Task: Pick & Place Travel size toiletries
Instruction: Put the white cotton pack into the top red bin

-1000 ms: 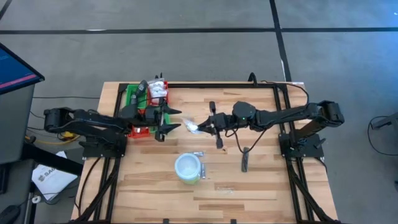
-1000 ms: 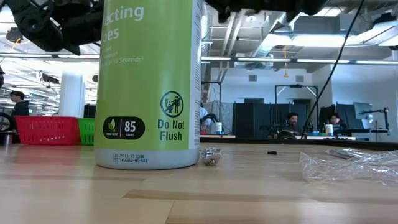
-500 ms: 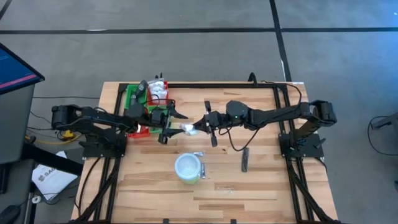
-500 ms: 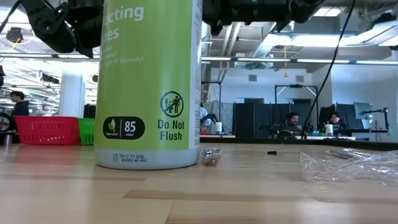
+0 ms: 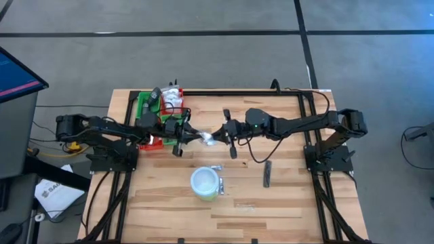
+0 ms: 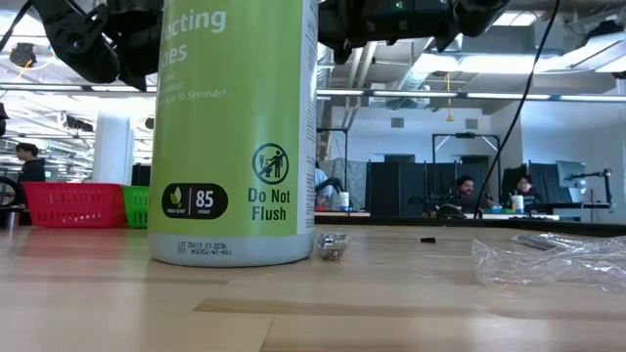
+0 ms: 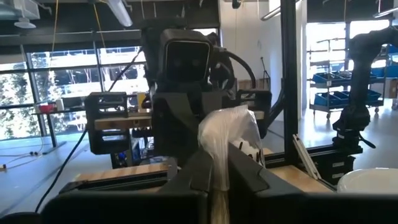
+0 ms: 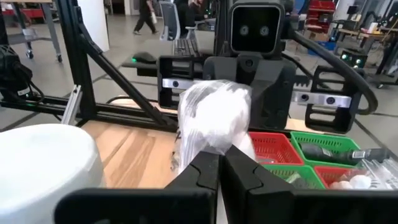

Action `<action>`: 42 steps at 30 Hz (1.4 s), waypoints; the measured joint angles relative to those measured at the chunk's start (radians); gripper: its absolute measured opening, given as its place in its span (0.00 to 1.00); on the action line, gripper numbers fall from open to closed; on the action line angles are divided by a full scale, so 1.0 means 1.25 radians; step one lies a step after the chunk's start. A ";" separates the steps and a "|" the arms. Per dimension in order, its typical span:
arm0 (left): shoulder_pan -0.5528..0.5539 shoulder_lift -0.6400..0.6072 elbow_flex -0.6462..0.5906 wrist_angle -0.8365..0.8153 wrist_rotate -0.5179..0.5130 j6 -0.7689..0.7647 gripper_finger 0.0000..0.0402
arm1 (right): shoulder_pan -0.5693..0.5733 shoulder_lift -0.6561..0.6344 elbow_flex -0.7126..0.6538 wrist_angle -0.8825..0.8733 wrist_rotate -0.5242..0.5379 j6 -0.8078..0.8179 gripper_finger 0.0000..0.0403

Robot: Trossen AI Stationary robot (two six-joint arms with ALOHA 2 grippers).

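Note:
A crumpled clear plastic packet (image 5: 206, 139) of the travel size toiletries hangs above the table's middle, between my two grippers. My left gripper (image 5: 194, 135) comes at it from the table's left and my right gripper (image 5: 219, 135) from the right; both are shut on it. In the left wrist view the packet (image 7: 227, 135) bulges beyond the fingers, as the packet (image 8: 214, 118) does in the right wrist view. A black stick (image 5: 267, 173) and a small clear sachet (image 5: 217, 167) lie on the wood. The red and green tray (image 5: 146, 107) sits at the far left. My left gripper pinches the packet's gathered left end (image 7: 219, 163) between its two fingers, which point about level from the table's left. The packet is clear of the table. My right gripper pinches the packet's opposite end (image 8: 219, 147) between its two fingers, about level from the table's right. The packet's bulk puffs out beyond the fingertips, toward the left gripper.
A round white tub (image 5: 205, 183) with a green side stands near the table's middle front and fills the low view as the tub (image 6: 235, 127). Clear plastic film (image 6: 553, 259) lies on the wood. Another sachet (image 5: 245, 205) lies near the front edge. People sit in the room behind.
My right gripper has carried the packet a little toward the table's left, into my open left gripper, which moved slightly right to meet it. My left gripper has then shut on the packet's left end, so both now hold it.

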 joint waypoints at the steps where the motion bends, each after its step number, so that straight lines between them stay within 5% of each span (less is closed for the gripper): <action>1: 0.003 0.000 0.000 0.000 0.001 -0.001 0.03 | 0.000 0.000 0.000 -0.005 0.000 0.000 0.00; 9: 0.029 -0.004 -0.001 -0.044 -0.005 -0.033 0.01 | -0.019 -0.001 0.000 -0.070 0.003 0.000 0.02; 19: 0.066 -0.121 -0.076 -0.054 -0.021 -0.042 0.01 | -0.033 -0.064 -0.001 -0.218 0.002 -0.006 0.27; 28: 0.136 -0.272 -0.137 -0.252 -0.154 -0.039 0.01 | -0.024 -0.076 -0.001 -0.287 0.002 0.040 0.42; 36: 0.190 -0.304 -0.139 -0.416 -0.349 -0.024 0.01 | 0.013 -0.076 -0.005 -0.303 0.002 0.042 0.41; 42: 0.238 -0.301 -0.139 -0.458 -0.411 -0.020 0.01 | 0.041 -0.076 -0.005 -0.306 0.002 0.042 0.36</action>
